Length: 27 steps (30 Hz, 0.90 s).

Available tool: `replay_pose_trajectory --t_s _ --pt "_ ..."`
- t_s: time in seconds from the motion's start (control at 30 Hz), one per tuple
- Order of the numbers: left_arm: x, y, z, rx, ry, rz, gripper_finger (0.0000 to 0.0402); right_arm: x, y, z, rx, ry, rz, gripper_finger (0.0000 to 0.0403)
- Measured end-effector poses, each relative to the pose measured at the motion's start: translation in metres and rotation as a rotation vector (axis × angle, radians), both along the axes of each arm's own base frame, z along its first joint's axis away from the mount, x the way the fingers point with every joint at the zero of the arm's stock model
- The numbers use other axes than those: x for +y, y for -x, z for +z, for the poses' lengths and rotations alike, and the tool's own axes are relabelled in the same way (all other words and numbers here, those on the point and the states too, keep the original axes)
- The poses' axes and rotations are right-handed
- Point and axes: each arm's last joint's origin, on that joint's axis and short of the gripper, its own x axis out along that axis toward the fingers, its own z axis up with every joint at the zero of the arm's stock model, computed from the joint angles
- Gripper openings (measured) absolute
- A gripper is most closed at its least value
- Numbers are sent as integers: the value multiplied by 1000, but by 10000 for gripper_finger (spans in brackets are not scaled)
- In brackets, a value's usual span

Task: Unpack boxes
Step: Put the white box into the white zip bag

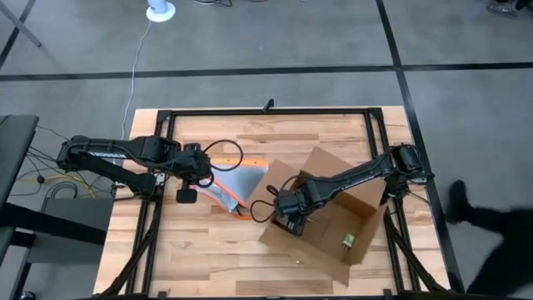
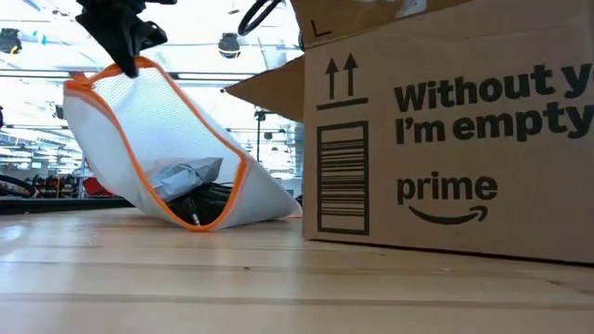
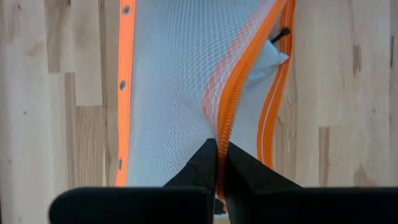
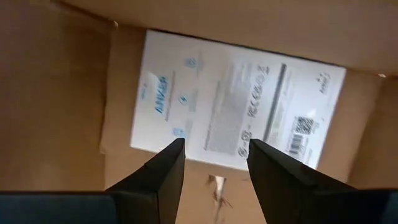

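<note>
Reaching inside brown corrugated cardboard box (image 1: 333,212): right hand (image 4: 211,163) open. Left hand (image 3: 217,163) pinches pouch (image 2: 176,139). Box light, stiff; grip flaps.

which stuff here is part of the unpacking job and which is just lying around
Part of the job:
- cardboard box, open
- white flat package inside the box
- right gripper, open, reaching into the box
- left gripper, shut on the mesh pouch
- small green-and-white item in the box

Lying about:
- white round object on the floor
</note>
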Motion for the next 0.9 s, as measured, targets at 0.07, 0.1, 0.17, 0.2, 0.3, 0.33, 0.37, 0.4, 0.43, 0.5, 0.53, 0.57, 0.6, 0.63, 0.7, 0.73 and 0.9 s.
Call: replay_pose_trajectory --t_s 0.07,0.1,0.17,0.2,0.3,0.33,0.37,0.4,0.43,0.5,0.53,0.57,0.6,0.63,0.7,0.73,0.9 --pt "0 1 0 12 1 5 0 1 -2 0 -21 -5 1 159" --pt "0 1 0 12 2 9 0 1 -3 1 -36 -9 2 159" --pt "0 1 0 12 3 12 0 1 -5 1 -56 -14 1 159" --pt "0 1 0 13 3 13 0 1 -6 1 -63 -16 1 159" --pt "0 1 0 12 5 17 0 2 -8 2 -89 -21 3 159" --pt "0 1 0 12 5 18 0 2 -9 2 -97 -22 4 159" --pt "0 1 0 12 5 18 0 2 -10 2 -107 -21 16 159" --pt "0 1 -1 12 5 17 0 3 -11 1 -126 -21 31 159" --pt "0 1 0 12 5 16 0 3 -12 -2 -146 -21 48 159" --pt "0 1 0 10 4 13 0 3 -11 -8 -158 -14 77 159" --pt "0 1 0 10 4 13 0 2 -10 -12 -149 -8 90 159" --pt "0 1 0 10 4 14 0 3 -7 -15 -139 0 98 159" --pt "0 1 0 10 5 17 0 3 -5 -18 -133 6 101 159" --pt "0 1 0 10 6 18 0 2 -2 -21 -122 10 101 159" --pt "0 1 0 10 7 22 0 0 3 -23 -75 15 80 159" --pt "0 1 0 9 7 23 0 0 3 -23 -69 16 76 159" --pt "0 1 -1 9 7 23 0 0 0 -21 -86 8 72 159"
